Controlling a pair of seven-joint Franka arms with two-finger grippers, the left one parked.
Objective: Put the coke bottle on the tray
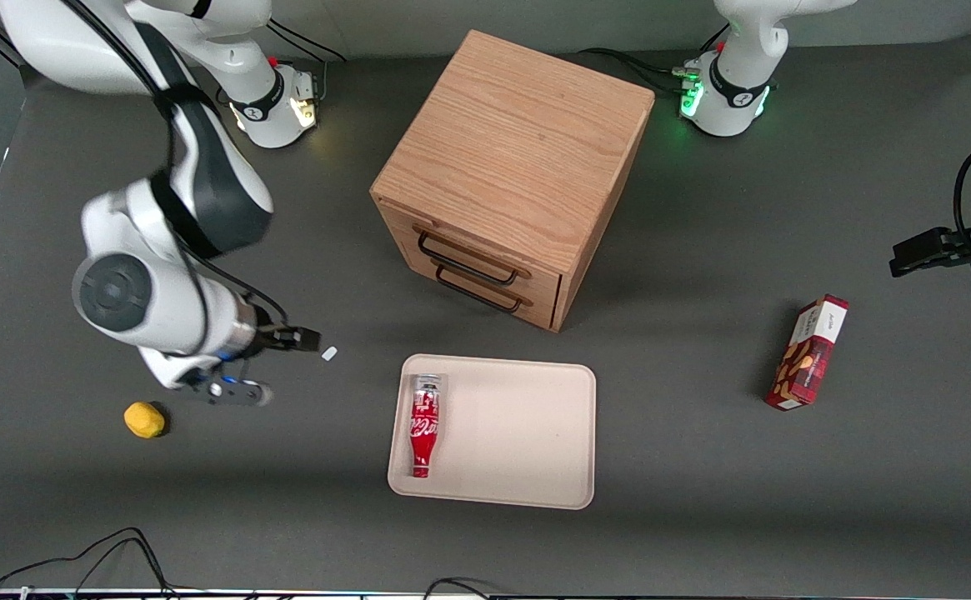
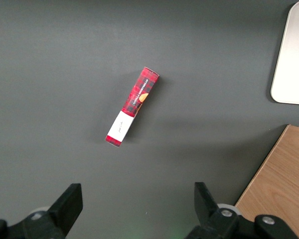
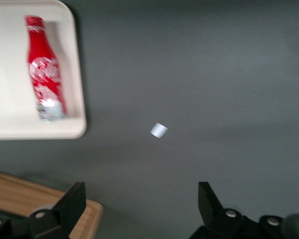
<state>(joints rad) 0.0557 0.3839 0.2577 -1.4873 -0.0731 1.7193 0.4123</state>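
The red coke bottle [image 1: 423, 424] lies flat on the beige tray [image 1: 527, 433], along the tray's edge toward the working arm, its silver base pointing at the drawer cabinet. It also shows in the right wrist view [image 3: 44, 68] on the tray [image 3: 10, 114]. My right gripper [image 1: 281, 362] [image 3: 139, 199] hangs open and empty above the bare table, beside the tray toward the working arm's end, apart from the bottle.
A wooden drawer cabinet [image 1: 512, 171] stands farther from the front camera than the tray. A small white piece [image 1: 329, 353] [image 3: 159, 130] lies on the table by the gripper. A yellow lemon [image 1: 144, 419] lies toward the working arm's end. A red snack box [image 1: 808, 352] [image 2: 132, 105] lies toward the parked arm's end.
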